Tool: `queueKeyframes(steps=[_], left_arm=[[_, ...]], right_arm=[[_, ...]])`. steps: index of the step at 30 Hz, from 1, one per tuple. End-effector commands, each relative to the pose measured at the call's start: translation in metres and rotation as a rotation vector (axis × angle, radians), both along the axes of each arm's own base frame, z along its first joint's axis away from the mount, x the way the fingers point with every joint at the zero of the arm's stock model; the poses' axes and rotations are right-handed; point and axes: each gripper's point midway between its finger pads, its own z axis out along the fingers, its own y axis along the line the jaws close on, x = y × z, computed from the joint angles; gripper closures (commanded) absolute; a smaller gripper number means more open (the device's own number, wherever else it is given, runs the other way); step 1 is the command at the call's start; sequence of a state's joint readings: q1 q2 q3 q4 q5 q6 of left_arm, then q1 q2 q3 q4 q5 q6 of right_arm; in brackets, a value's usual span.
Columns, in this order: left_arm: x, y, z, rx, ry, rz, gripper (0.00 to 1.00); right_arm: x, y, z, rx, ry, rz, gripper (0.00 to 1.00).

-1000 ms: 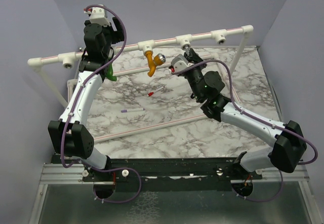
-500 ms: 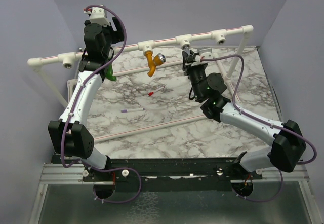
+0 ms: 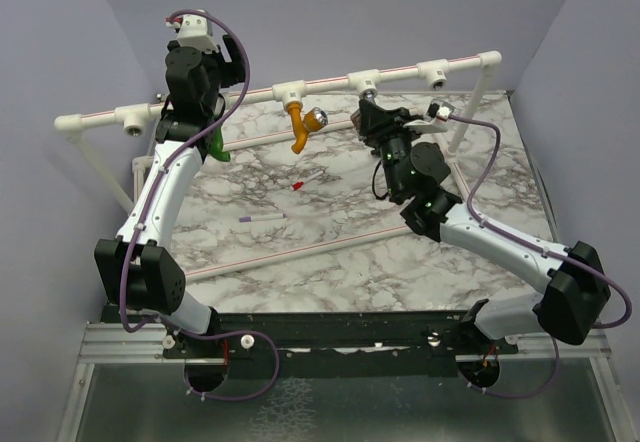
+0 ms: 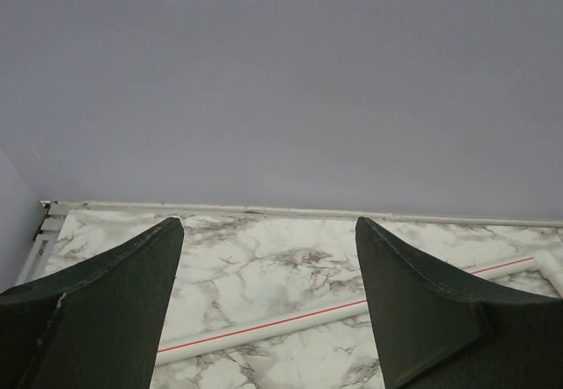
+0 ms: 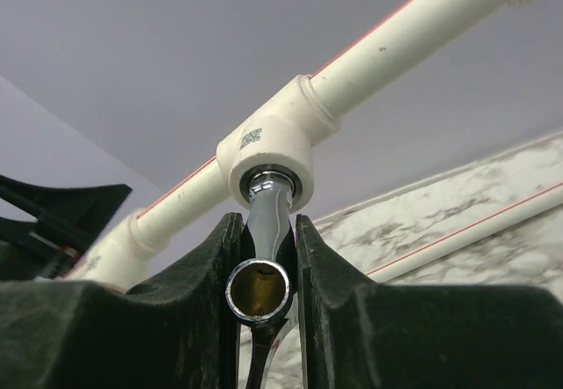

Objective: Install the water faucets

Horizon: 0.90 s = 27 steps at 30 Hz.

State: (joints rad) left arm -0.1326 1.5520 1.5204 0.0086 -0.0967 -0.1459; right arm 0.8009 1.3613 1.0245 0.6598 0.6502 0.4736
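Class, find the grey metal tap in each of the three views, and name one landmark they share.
Top view: tap upper middle, under a white pipe joint, in the right end effector.
Left wrist: not in it.
Right wrist: centre, between the fingers, its top in the joint.
Shared landmark: the marble table.

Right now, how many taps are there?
3: the green tap, partly behind the left arm; the mustard-orange tap, hanging from the pipe; the grey metal tap, clamped under a tee joint.
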Motion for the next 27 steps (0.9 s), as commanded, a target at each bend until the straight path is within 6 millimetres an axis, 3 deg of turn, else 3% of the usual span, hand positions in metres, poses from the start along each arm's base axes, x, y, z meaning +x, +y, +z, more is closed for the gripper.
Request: queueKeyframes(steps=[1,10,18,23,27], left_arm=[[-0.012,0.004,-0.163,0.059,0.468,-0.006,0.19],[-0.012,0.007,-0.161,0.067,0.464,0.004,0.19],[-0.012,0.006,-0.16,0.065,0.464,0.003,0.19],[-0.012,0.006,-0.16,0.065,0.463,0.002,0.19],[-0.012,0.006,-0.161,0.065,0.465,0.001,0.19]], right_arm=[[-0.008,-0.004,-0.017,0.295,0.153,0.022,1.0],[-0.014,0.014,-0.037,0.569,0.303,0.133,1.0],[-0.023,0.028,-0.025,0.737,0.337,0.253,0.99],[-0.025,0.026,-0.01,0.733,0.315,0.26,0.99],[-0.025,0.025,-0.012,0.713,0.321,0.25,0.99]])
